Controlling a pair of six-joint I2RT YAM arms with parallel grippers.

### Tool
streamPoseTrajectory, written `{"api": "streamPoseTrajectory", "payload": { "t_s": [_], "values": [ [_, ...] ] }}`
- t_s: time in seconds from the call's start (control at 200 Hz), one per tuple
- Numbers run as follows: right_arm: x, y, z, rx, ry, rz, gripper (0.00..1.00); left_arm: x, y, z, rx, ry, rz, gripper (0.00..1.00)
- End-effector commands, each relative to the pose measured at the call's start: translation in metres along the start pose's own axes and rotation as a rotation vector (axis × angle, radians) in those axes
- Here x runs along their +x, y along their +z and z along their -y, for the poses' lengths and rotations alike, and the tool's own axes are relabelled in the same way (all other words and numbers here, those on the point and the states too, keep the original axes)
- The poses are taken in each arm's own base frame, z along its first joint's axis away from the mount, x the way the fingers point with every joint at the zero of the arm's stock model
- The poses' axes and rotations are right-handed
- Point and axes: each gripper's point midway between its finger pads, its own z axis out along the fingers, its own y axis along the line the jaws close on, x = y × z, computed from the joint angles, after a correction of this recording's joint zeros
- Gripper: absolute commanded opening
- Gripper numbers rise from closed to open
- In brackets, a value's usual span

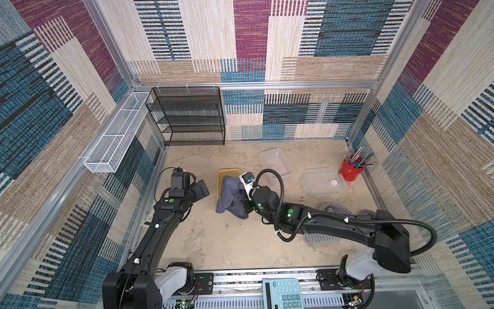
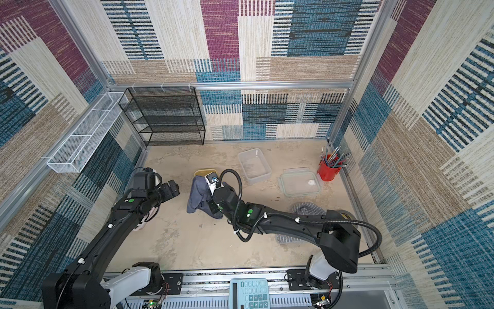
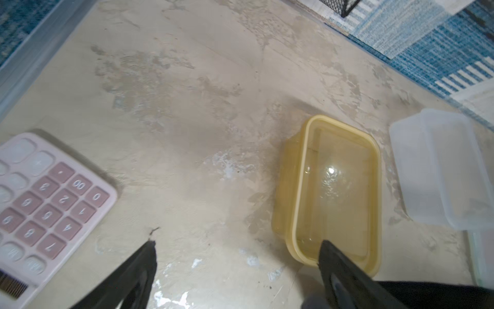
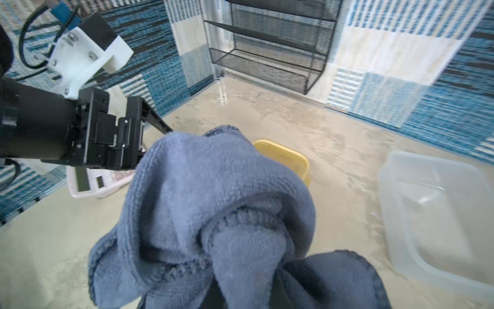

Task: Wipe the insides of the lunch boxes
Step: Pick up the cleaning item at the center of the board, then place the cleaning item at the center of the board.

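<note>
Mid-frame, the right claw (image 1: 246, 206) grips a blue cloth (image 4: 213, 200) over the yellow lunch box (image 3: 334, 187), the left claw (image 3: 238, 242) wide open beside it; next, probably set the cloth down beside the box.

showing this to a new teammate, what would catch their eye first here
The blue-grey microfibre cloth bunched in the shut right tool, mid-table, at the near end of the translucent amber-yellow plastic lunch box. Next, the bright red pen cup, stuffed with pens, in the far right corner.
</note>
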Motion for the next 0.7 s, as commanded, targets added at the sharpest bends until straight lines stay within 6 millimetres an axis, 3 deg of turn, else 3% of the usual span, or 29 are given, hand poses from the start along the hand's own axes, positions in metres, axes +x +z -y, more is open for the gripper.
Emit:
{"api": "streamPoseTrajectory", "payload": {
  "t_s": [0.0,0.115,0.25,0.366,0.566,0.696],
  "values": [
    [-0.018,-0.026,0.018,0.045,0.02,0.085,0.0,-0.005,0.009,0.024,0.062,0.08,-0.003,0.96],
    [-0.019,-0.057,0.049,0.119,0.058,0.115,0.0,-0.001,0.017,0.042,0.078,0.125,-0.026,0.96],
    [0.008,-0.067,0.076,0.175,0.084,0.04,0.01,0.001,0.024,0.053,0.099,0.126,-0.025,0.96],
    [0.048,-0.052,0.076,0.172,0.061,-0.072,0.01,0.003,0.029,0.059,0.117,0.122,-0.034,0.96],
    [0.14,-0.013,0.084,0.226,0.048,-0.362,0.01,0.009,0.037,0.065,0.151,0.118,-0.068,0.96],
    [0.187,0.005,0.09,0.273,0.028,-0.534,0.04,0.013,0.042,0.066,0.155,0.123,-0.088,0.96]
  ]
}}
